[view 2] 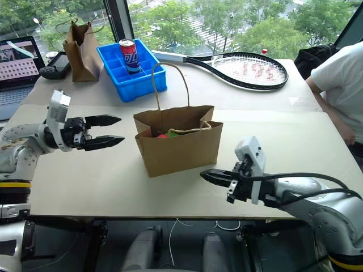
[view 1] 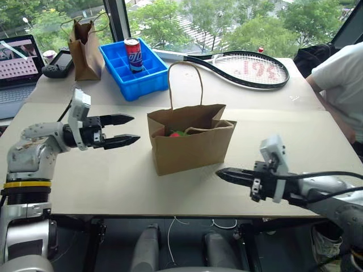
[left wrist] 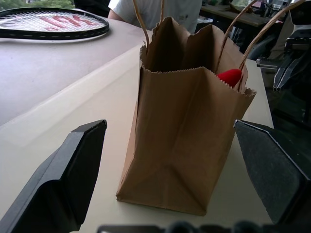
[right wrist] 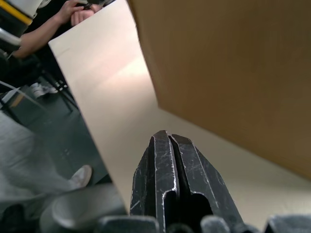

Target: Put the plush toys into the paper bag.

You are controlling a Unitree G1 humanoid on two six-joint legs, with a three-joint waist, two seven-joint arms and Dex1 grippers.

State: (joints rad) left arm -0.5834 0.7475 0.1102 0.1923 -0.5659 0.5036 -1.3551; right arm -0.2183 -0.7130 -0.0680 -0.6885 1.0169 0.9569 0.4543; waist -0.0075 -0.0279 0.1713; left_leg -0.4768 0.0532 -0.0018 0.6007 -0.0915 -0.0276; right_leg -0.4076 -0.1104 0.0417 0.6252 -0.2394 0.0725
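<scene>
The wide brown paper bag (view 1: 190, 141) stands upright mid-table with its twine handles up. Inside its mouth lie the plush toys: a bright-green one (view 1: 180, 134) and a red one (view 1: 172, 134), the red one (left wrist: 230, 76) peeking over the rim. My left gripper (view 1: 129, 129) hovers open just left of the bag, pointing at its side, nothing between the fingers (left wrist: 63, 179). Low at the bag's front right corner my right gripper (view 1: 221, 173) is shut and empty, its fingertips (right wrist: 167, 145) close to the bag's wall (right wrist: 233, 63).
At the back stand a narrower brown bag (view 1: 85, 51), a blue tray (view 1: 133, 76) with a soda can (view 1: 133, 54), a tennis racket (view 1: 238, 67), a laptop (view 1: 20, 62) and a game controller (view 1: 57, 65). A person (view 1: 340, 85) sits at the table's right edge.
</scene>
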